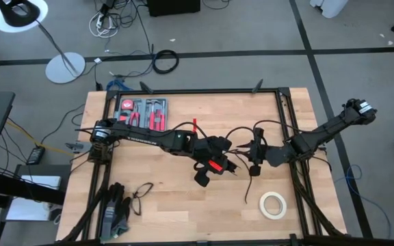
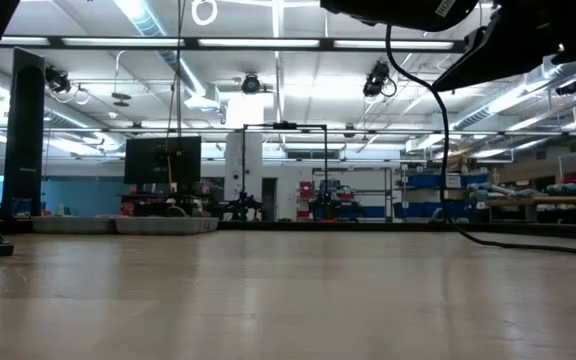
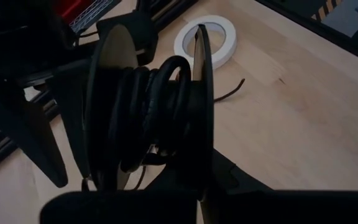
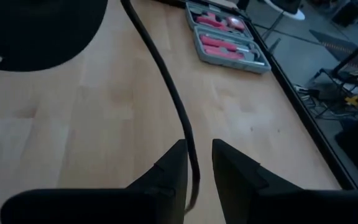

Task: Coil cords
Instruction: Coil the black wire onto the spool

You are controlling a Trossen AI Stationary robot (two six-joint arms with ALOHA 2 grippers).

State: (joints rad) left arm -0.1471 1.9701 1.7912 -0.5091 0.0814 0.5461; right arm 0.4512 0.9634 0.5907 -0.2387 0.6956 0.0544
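A spool with two thin discs fills the left wrist view, the black cord wound on its core. My left gripper is shut at the spool above the table's middle. From the spool the cord runs between the fingers of my right gripper, which stands open just to the right. Beyond it the cord hangs down, and its loose end lies on the wood beside the tape roll. My left gripper is shut on the spool, which is lifted clear of the table with its discs on edge; the spool itself hides which part the fingers have. My right gripper has the cord running along between its fingers, lying against the inner side of one finger, with a gap to the other. The cord hangs slack below it.
A cream tape roll lies at the near right. A grey case of red-handled tools sits at the far left. Dark gloves and a thin loop lie near left. Black frame rails border the table.
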